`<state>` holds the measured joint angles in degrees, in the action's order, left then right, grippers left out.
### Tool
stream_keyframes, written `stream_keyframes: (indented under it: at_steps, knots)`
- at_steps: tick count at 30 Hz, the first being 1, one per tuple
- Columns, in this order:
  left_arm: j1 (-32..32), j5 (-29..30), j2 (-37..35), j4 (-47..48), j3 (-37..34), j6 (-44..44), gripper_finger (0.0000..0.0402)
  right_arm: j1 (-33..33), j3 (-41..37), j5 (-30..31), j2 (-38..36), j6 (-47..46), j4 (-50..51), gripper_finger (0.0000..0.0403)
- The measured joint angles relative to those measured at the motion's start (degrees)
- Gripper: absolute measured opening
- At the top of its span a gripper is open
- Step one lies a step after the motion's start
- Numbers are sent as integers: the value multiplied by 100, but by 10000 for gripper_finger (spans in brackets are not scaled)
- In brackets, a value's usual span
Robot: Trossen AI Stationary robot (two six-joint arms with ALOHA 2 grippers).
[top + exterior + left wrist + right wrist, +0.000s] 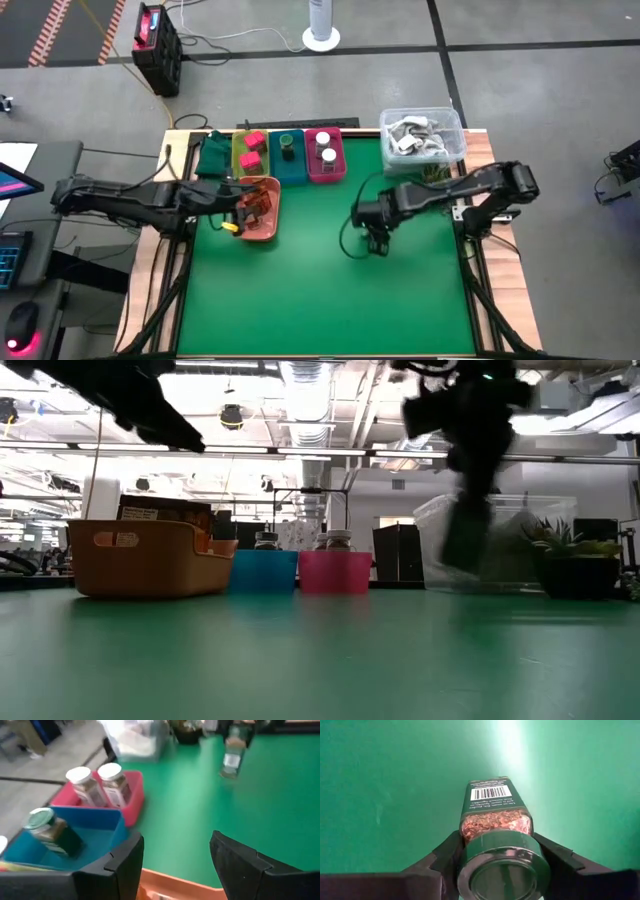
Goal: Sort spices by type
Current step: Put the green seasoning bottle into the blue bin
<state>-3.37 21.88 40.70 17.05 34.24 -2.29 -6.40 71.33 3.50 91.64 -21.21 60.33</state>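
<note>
The right tool (pixel 497 865) grips a glass spice jar (pixel 496 827) by its neck, one dark finger on each side just below the round dark green lid. The jar body is squarish, filled with coarse reddish-brown flakes, and carries a dark green label with a white barcode. In the high view this tool (pixel 376 240) is over the middle of the bench (pixel 330 290), which has a smooth green mat; in the low view the jar (pixel 462 535) hangs clear of the mat, tilted.

The left tool (pixel 175 865) is released and empty, its two flat dark fingers spread over the rim of the orange tray (pixel 262 212). That tray is a round-cornered plastic bin holding brown packets (pixel 258 205).

Behind it stand rectangular plastic trays in a row:
- Yellow tray (pixel 249 155): two pink boxy blocks (pixel 254 142).
- Teal tray (pixel 95 837): one dark jar (pixel 52 831) with a green lid, upright.
- Magenta tray (pixel 132 800): two upright round jars (pixel 102 785) with white caps and brown contents.

A clear plastic tub (pixel 422 135) of pale items sits at the far right corner of the bench.
</note>
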Motion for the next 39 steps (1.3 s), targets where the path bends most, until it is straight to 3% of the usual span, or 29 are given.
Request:
stream_keyframes:
  at_steps: [8, 19, 30, 39]
  knots:
    - [412, -688, 1503, -613, 553, 366, 218, 674, 840, 482, 0, 1190, -953, 220]
    - [567, -1123, 2992, -751, 1855, 814, 248, 882, 918, 477, 153, 2312, -2549, 220]
    - [726, -1121, 4002, -726, 2510, 1048, 332, 836, 916, 635, 402, 2624, -2916, 220]
    - [852, -1142, 4202, -747, 2678, 1234, 332, 693, 916, 697, 385, 2694, -2978, 222]
